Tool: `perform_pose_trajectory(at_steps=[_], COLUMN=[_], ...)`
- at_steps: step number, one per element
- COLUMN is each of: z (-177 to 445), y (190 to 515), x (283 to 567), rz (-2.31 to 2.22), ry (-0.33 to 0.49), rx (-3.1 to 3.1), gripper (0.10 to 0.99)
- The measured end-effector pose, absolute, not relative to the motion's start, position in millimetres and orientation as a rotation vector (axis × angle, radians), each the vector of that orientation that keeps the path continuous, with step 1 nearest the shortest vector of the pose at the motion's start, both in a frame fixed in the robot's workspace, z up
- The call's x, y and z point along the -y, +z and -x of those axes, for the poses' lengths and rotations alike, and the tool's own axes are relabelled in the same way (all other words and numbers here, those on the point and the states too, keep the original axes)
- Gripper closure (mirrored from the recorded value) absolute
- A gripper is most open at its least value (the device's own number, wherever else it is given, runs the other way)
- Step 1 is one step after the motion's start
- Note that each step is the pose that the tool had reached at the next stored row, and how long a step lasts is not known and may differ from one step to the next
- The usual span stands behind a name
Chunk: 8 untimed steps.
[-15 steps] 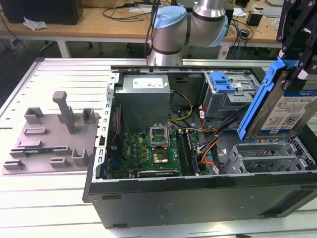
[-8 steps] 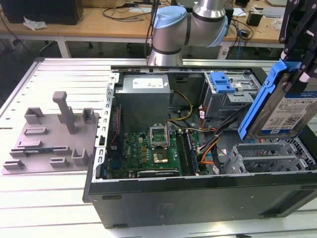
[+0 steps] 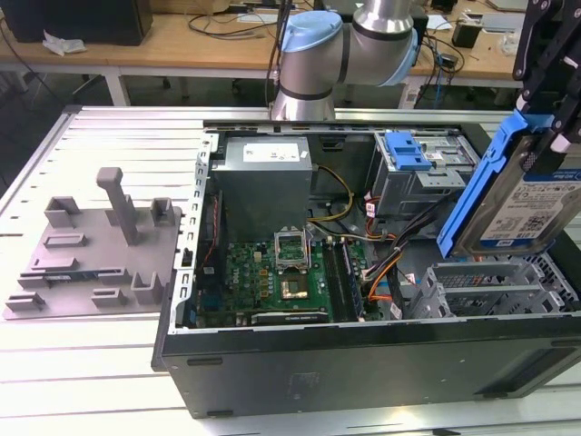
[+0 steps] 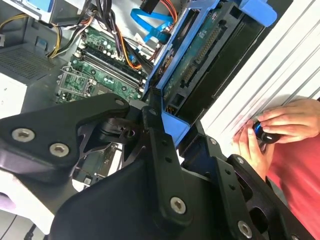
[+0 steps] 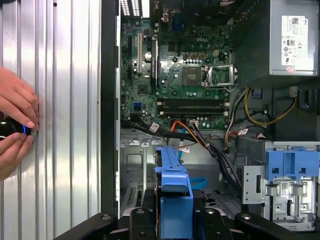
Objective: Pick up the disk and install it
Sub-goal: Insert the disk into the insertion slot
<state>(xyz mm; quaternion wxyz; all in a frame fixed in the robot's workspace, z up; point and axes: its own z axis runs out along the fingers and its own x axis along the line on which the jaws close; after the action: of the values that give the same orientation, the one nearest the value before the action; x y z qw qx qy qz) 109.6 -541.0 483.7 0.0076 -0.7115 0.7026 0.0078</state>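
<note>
Tool (image 3: 547, 127) clamping shut on the disk (image 3: 526, 195), gripping its blue frame; holding it tilted and lifted clear above the open computer case (image 3: 363, 363), over the drive-cage end; beside the case, hands (image 5: 17, 102) pinching a small black object (image 5: 10, 129) over the counter (image 5: 65, 160).

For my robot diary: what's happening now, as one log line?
gripper: shut on the disk | the disk: tilted, above the open computer case | installed: not yet
</note>
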Motion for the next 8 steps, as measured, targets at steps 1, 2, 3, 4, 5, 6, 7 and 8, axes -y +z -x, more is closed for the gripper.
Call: perform_pose_trajectory(at_steps=[1, 2, 3, 4, 5, 6, 7, 8], z=[-109.6, -109.6, -109.6, -109.6, -109.6, -109.7, -110.0, -110.3], y=[483.7, 483.7, 483.7, 483.7, 483.6, 483.5, 483.4, 483.4], x=[541.3, 541.4, 541.4, 541.5, 541.5, 541.6, 542.1, 542.3], rz=[2.224, 2.225, 2.225, 2.225, 2.225, 2.224, 2.225, 2.225], ry=[0.025, 0.024, 0.024, 0.025, 0.025, 0.025, 0.025, 0.024], rx=[-2.197, -2.197, -2.197, -2.197, -2.197, -2.197, -2.197, -2.197], gripper=[0.718, 0.718, 0.718, 0.718, 0.718, 0.718, 0.718, 0.718])
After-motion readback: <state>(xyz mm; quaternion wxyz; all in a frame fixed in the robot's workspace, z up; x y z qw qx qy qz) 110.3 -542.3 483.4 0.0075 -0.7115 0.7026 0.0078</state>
